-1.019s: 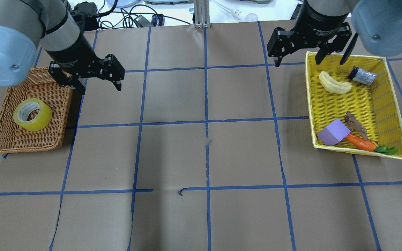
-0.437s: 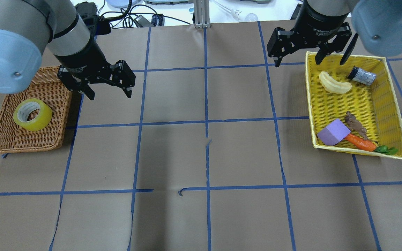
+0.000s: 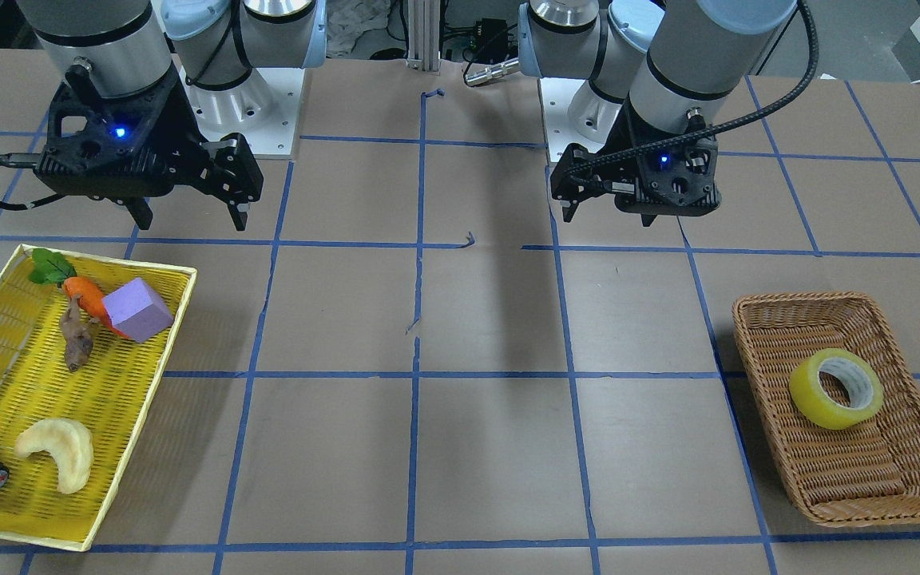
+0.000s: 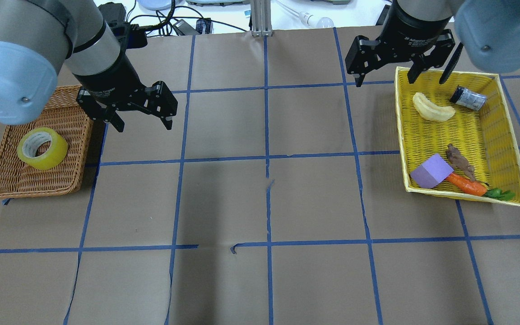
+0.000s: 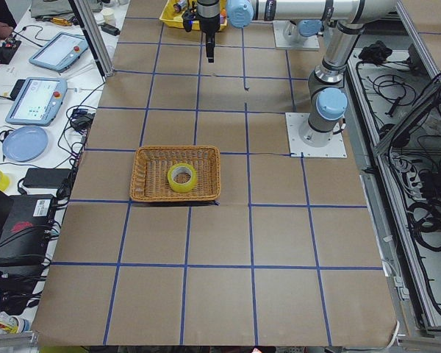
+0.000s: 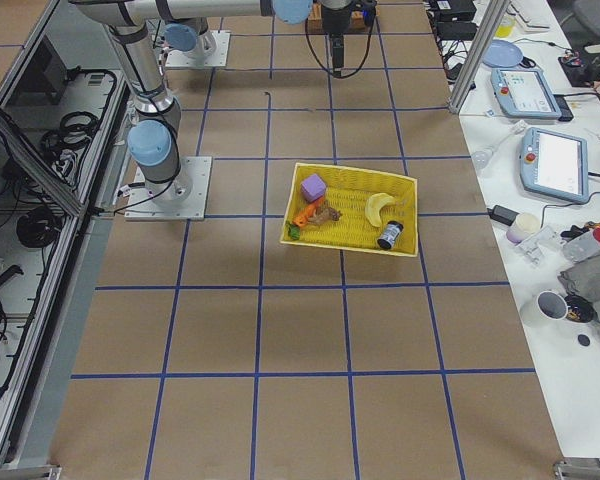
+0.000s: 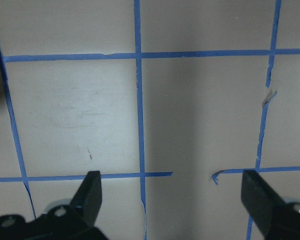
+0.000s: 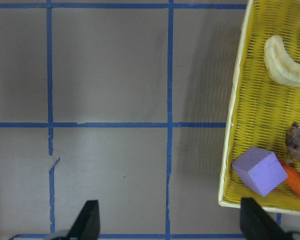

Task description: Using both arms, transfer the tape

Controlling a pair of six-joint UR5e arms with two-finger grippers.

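Note:
The yellow tape roll (image 4: 42, 148) lies flat in a brown wicker basket (image 4: 30, 192) at the table's left. It also shows in the front-facing view (image 3: 835, 388) and the left exterior view (image 5: 181, 177). My left gripper (image 4: 143, 126) is open and empty, hovering over bare table to the right of the basket, apart from the tape. Its wrist view shows only table between its fingers (image 7: 90, 192). My right gripper (image 4: 385, 81) is open and empty, hovering just left of the yellow tray's far corner.
A yellow tray (image 4: 402, 135) at the right holds a banana (image 4: 432, 108), a purple block (image 4: 430, 170), a carrot (image 4: 465, 184), a brown figurine (image 4: 459, 160) and a dark cylinder (image 4: 467, 97). Cables and devices lie beyond the table's far edge.
My left gripper has moved right and slightly toward the table's middle, away from the wicker basket. The right arm and the tape have not moved.

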